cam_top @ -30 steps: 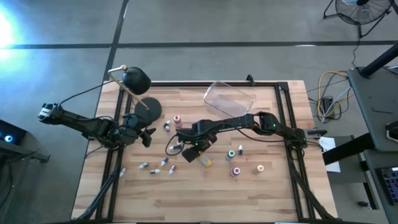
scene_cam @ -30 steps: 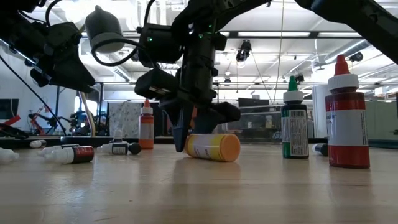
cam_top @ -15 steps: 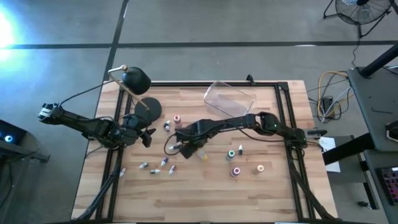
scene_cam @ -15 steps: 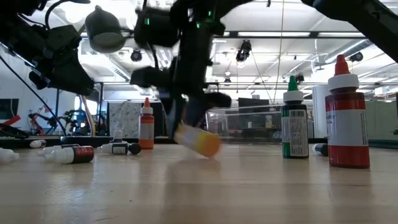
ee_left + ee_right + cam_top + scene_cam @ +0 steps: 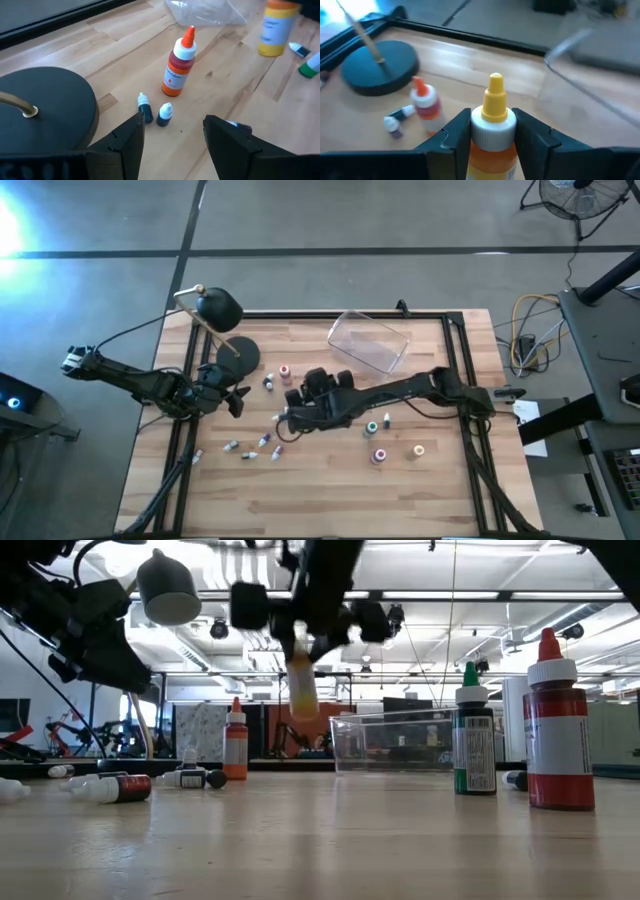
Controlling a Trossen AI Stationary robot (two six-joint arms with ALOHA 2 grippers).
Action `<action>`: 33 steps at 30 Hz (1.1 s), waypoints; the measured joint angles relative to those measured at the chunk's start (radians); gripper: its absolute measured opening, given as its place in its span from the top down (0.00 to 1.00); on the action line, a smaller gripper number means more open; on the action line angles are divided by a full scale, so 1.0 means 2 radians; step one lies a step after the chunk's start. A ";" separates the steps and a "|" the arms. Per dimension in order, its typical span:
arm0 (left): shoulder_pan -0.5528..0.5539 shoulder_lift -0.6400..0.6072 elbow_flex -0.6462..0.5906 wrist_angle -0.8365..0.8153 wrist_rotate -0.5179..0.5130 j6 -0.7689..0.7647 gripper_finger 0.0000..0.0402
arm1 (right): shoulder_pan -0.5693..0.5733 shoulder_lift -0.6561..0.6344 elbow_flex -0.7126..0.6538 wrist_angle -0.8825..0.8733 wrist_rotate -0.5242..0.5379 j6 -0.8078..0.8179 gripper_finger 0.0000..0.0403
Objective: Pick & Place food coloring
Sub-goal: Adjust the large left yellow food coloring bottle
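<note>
A yellow-capped food coloring bottle [image 5: 493, 131] with an orange-yellow body hangs above the middle of the table, and my right gripper [image 5: 492, 125] is shut on it. The low view shows this bottle [image 5: 302, 686] well above the tabletop. Other food coloring bottles rest on the wood: an orange one [image 5: 179, 65] stands upright, two tiny dark ones [image 5: 155, 112] are beside it, one upright and one lying, and a red one [image 5: 558, 730] and a green one [image 5: 472, 735] stand at the right. My left gripper [image 5: 172, 145] waits open by the lamp base, holding nothing. My right gripper pinches the yellow bottle between its two fingers, on the white collar and upper body [image 5: 485, 134] just below the cap. The fingers [image 5: 454, 137] come slanting down toward the table's far side and lie across the bottle. The bottle stands roughly upright, cap up, lifted clear of the table.
A clear plastic tub [image 5: 368, 340] sits at the far middle of the table. A black desk lamp [image 5: 218, 308] with a round base [image 5: 240, 355] stands at the far left. Several small bottles [image 5: 255, 448] lie scattered at the near left, and others [image 5: 378, 442] at the near right.
My right gripper has risen from the tabletop and its wrist has turned. The yellow bottle, which lay on its side on the wood, has been lifted clear and turned upright.
</note>
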 joint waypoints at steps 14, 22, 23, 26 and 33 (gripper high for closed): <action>0.000 0.000 0.000 0.000 0.028 0.039 0.56 | 0.001 -0.007 -0.115 0.059 0.062 0.115 0.69; 0.000 0.000 0.000 0.003 0.028 0.042 0.56 | -0.012 -0.001 -0.154 0.142 0.080 0.047 0.70; 0.000 0.000 0.000 0.002 0.028 0.042 0.56 | -0.013 -0.001 -0.160 0.153 0.080 0.043 0.70; 0.000 0.000 0.000 0.002 0.028 0.042 0.56 | -0.018 -0.001 -0.180 0.177 0.079 0.039 0.68; 0.000 0.000 0.000 0.002 0.028 0.042 0.56 | -0.022 -0.001 -0.187 0.188 0.076 0.031 0.63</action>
